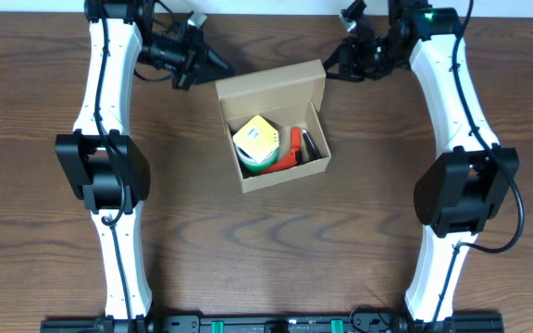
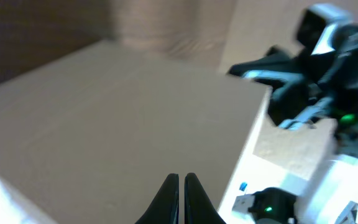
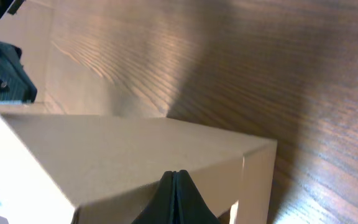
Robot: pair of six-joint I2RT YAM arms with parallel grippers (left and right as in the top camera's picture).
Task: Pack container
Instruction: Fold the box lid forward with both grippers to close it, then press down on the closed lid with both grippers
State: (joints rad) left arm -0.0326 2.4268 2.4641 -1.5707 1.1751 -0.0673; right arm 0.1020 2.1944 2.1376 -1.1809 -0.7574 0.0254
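The container [image 1: 269,85] is a brown cardboard box at the table's middle back, its hinged flap lid raised at the far side. Inside lie a yellow block [image 1: 255,137] on something green, a red item [image 1: 291,153] and a dark item [image 1: 310,143]. My left gripper [image 1: 218,63] is shut and empty at the lid's left back corner; the lid fills the left wrist view [image 2: 123,118] just past the fingertips [image 2: 181,179]. My right gripper [image 1: 329,65] is shut and empty at the lid's right back corner. Its fingertips [image 3: 174,175] are against the lid's outer face [image 3: 135,149].
Brown wooden table [image 1: 248,250] all around the box. The two white arms run down the left [image 1: 109,176] and right [image 1: 461,176] sides. The right arm also shows in the left wrist view [image 2: 316,68].
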